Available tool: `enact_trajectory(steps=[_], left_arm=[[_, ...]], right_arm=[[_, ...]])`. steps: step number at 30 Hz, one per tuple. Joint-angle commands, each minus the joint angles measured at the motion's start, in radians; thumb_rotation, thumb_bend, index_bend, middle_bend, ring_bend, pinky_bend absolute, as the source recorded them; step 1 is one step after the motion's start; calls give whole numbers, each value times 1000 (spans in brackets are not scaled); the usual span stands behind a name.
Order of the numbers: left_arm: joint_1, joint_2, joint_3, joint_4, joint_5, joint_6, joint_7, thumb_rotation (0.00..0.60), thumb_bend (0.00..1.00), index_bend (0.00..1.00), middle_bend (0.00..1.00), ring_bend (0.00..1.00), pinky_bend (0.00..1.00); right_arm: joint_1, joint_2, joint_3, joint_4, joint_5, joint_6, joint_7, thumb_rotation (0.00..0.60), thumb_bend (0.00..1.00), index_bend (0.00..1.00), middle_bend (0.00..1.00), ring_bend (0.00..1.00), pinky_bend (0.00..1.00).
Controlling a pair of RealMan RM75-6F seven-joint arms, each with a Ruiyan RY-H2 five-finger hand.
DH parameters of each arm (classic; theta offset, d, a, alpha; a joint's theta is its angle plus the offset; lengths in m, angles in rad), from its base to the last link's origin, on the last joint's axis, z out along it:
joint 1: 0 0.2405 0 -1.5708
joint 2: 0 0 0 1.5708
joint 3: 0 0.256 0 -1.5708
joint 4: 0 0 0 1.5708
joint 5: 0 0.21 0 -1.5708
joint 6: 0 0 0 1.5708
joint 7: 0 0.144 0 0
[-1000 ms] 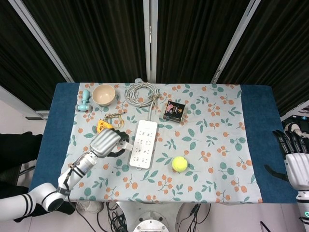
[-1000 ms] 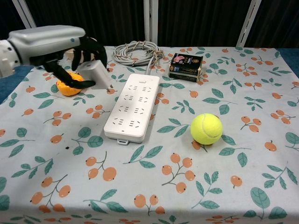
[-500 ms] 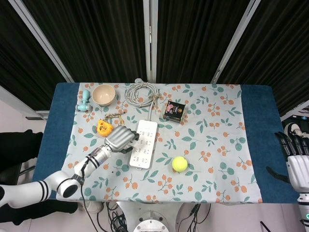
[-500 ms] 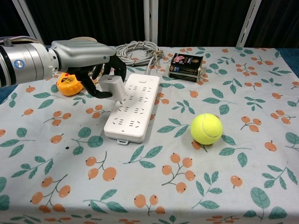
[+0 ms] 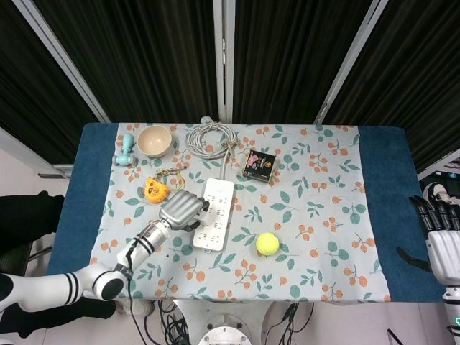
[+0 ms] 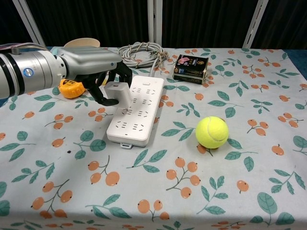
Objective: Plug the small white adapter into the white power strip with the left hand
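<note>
The white power strip lies lengthwise in the middle of the floral cloth, its coiled cable behind it. My left hand grips the small white adapter and holds it over the strip's left edge, near the middle sockets. The adapter's underside seems to touch or hover just above the strip; its prongs are hidden. In the head view the hand covers the adapter. My right hand hangs off the table's right edge, fingers spread, holding nothing.
A yellow tennis ball sits right of the strip. A dark box lies behind it, an orange tape measure sits left of my left hand, and a bowl and teal object stand at the back left.
My left hand has carried the adapter rightward from beside the tape measure to the strip's left edge, and lowered it slightly. The right hand has stayed put.
</note>
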Motion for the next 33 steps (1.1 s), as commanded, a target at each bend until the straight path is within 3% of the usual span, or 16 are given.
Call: enact_trajectory(steps=[1,14,33], left_arm=[[-6,-8,0,-20,-41,17,29,600,524,646,704,507,530],[-21,-23,18,-65,-162,73,125,600,519,647,704,516,510],[-34,-41,34,-55,-201,106,142,600,518,647,704,517,511]], right_arm=[[0,0,0,1,1,0,1,600,64,27,76,0,0],[3,-1,1,6,1,-6,5,600,64,27,75,0,0],[5,0,2,7,6,-13,6,600,64,27,76,0,0]])
